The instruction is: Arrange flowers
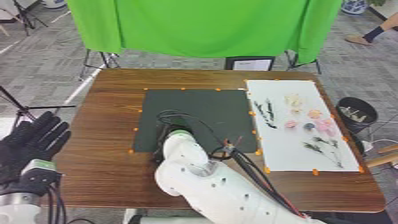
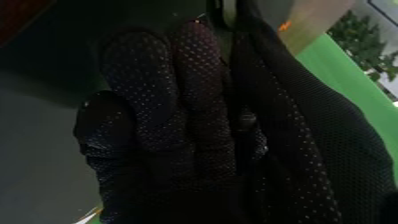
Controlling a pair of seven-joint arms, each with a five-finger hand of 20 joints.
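White jointed right arm (image 1: 216, 187), near | black-gloved right hand (image 2: 147, 100) over black rectangular mat (image 1: 218, 99); grip, if any, can't be told | black-gloved left hand (image 1: 28, 145) open, left | pink flowers (image 1: 323, 124), right, on white rectangular sheet (image 1: 282, 154), spacing suits picking

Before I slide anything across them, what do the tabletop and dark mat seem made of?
The tabletop looks like wood or laminate, satin brown with streaky grain. The dark mat seems matte paper or fabric, its surface flat and dull.
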